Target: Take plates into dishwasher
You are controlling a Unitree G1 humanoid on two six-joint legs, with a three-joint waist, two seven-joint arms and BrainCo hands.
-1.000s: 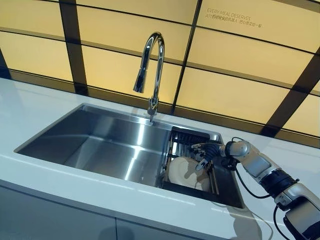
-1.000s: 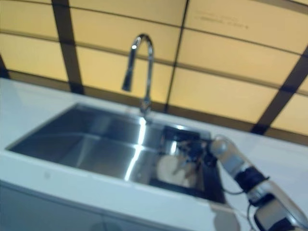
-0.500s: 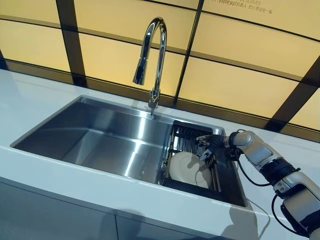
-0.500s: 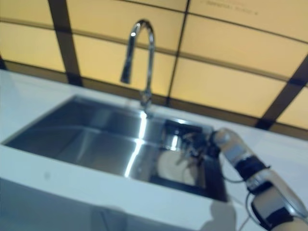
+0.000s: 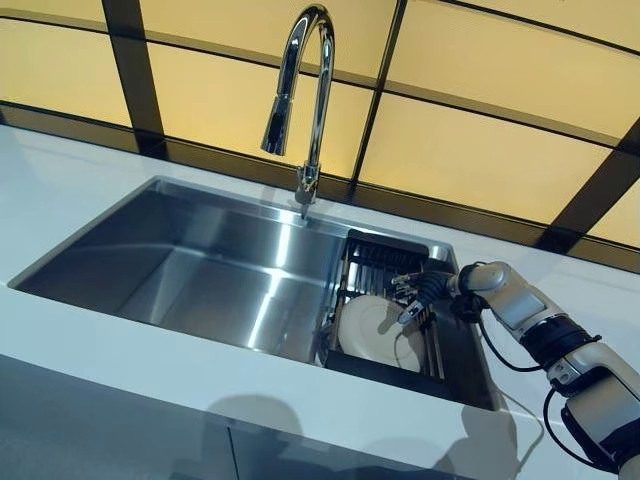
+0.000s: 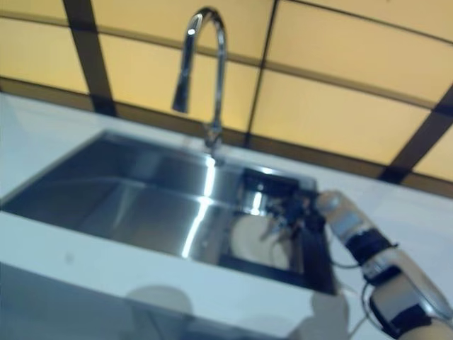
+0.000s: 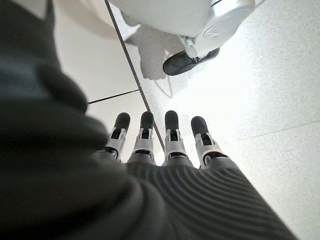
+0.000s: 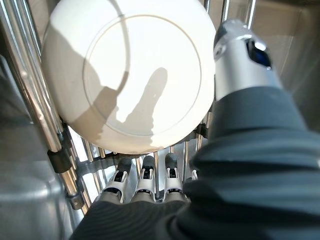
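The white plate [image 5: 375, 331] lies in the wire rack [image 5: 385, 268] at the sink's [image 5: 200, 270] right end, the right hand [image 5: 418, 293] hovering over it with fingers loose, holding nothing, so a careless withdrawal could snag the rack wires and jolt the plate.

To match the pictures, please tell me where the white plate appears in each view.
Left eye view: plate in the rack, below the right hand.
Right eye view: same place.
Left wrist view: not in it.
Right wrist view: fills the middle.
Shared landmark: the rack's bars.
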